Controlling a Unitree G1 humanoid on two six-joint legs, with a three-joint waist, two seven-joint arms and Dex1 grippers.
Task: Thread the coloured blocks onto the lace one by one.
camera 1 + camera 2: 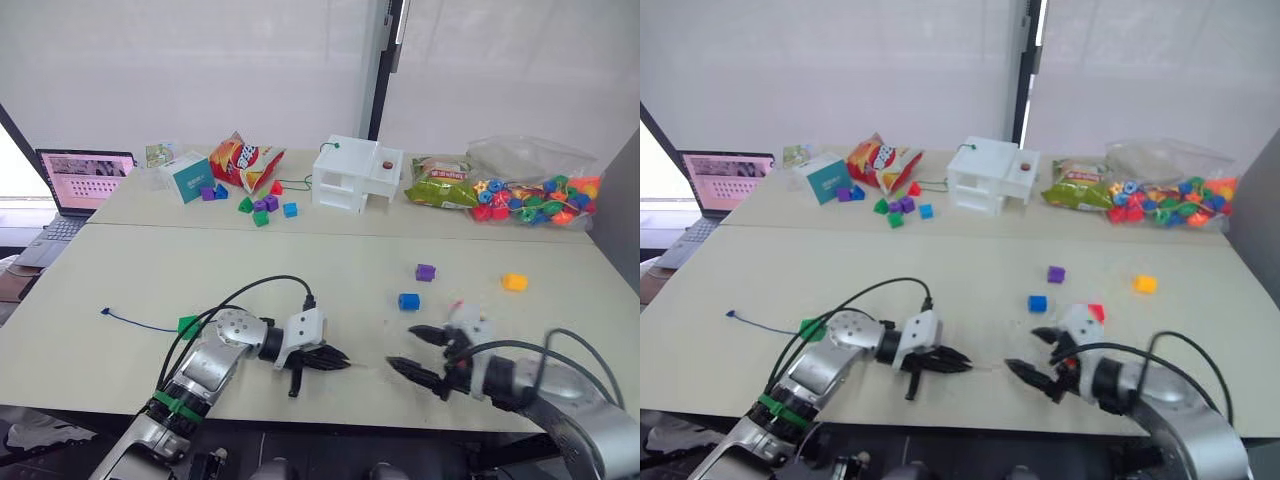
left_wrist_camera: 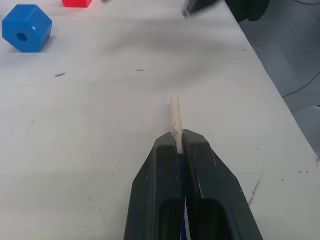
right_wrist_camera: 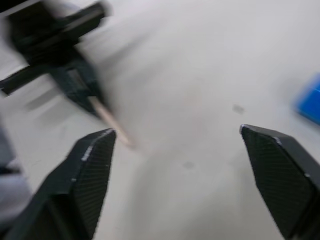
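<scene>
Pale stiff tip (image 2: 174, 116) of the lace (image 1: 140, 322) juts from the left gripper (image 2: 179, 145), clamped for threading; right gripper (image 3: 177, 142), fingers spread, faces it, empty.

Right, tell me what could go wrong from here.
1. The left gripper pinches the lace close behind its pale tip, so little tip sticks out to pass through a block.
2. The right gripper is open and empty, and the red block lies close by; a reach could knock it away.
</scene>
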